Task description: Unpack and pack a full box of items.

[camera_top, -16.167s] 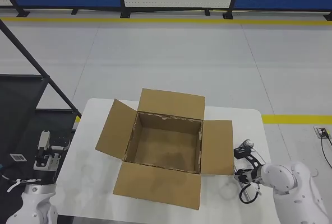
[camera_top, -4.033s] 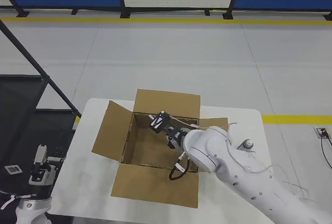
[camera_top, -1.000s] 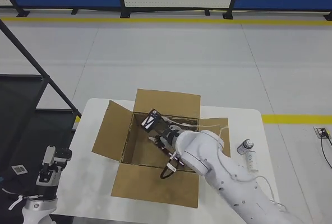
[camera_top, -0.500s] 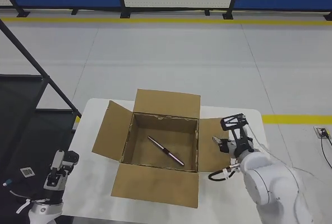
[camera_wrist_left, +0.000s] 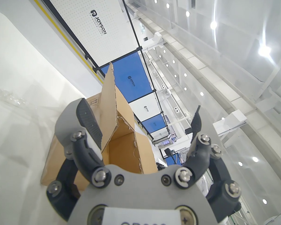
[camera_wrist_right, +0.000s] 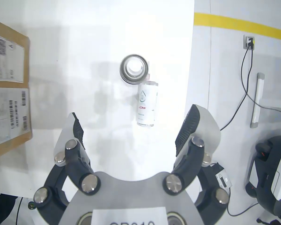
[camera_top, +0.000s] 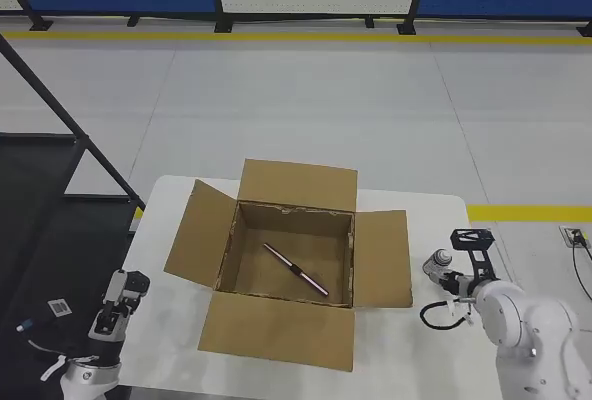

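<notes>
White counter [camera_top: 166, 300] on a pale shop floor; the left gripper [camera_wrist_left: 140, 113] sits off its left edge, fingers apart and empty. Open cardboard box [camera_top: 276, 340] mid-counter, with a thin dark stick [camera_top: 296, 269] lying diagonally inside. Right of the box, an upright can [camera_wrist_right: 134, 69] touches a small white bottle [camera_wrist_right: 146, 104] lying flat, with the right gripper [camera_wrist_right: 133, 119] above them, fingers apart.
</notes>
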Robot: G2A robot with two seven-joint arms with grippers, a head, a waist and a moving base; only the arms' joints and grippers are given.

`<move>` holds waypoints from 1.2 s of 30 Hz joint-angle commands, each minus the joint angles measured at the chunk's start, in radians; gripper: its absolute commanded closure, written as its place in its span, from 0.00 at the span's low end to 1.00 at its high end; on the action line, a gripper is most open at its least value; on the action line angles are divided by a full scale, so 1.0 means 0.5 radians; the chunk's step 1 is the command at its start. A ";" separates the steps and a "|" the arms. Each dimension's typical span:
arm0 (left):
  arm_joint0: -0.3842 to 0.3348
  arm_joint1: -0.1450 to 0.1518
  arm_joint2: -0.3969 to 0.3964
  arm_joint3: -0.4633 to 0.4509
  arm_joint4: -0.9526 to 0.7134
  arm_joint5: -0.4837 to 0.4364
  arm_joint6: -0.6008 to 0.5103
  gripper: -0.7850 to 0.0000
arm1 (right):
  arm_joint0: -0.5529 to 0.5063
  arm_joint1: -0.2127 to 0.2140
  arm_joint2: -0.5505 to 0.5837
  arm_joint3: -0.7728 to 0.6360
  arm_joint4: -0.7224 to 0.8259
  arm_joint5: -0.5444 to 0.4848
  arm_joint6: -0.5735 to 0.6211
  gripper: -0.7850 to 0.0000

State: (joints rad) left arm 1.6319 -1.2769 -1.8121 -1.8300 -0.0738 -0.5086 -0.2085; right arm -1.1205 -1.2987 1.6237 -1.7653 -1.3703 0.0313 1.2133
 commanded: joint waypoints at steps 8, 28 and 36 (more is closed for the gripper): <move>-0.012 0.001 0.015 -0.001 0.022 0.017 0.006 0.00 | 0.039 0.020 0.044 0.288 0.093 -0.089 -0.008 0.11; -0.028 0.006 0.020 0.006 0.045 0.019 0.015 0.00 | 0.200 0.044 -0.017 0.769 0.179 -0.133 -0.182 0.50; -0.025 0.008 0.010 0.004 0.041 0.015 0.017 0.00 | 0.242 0.056 -0.020 0.904 0.237 -0.152 -0.229 0.63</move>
State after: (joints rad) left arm 1.6191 -1.2733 -1.8065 -1.8282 -0.0525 -0.5007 -0.1996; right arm -1.0013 -1.2716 1.6121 -1.3188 -1.2562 -0.0446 1.1026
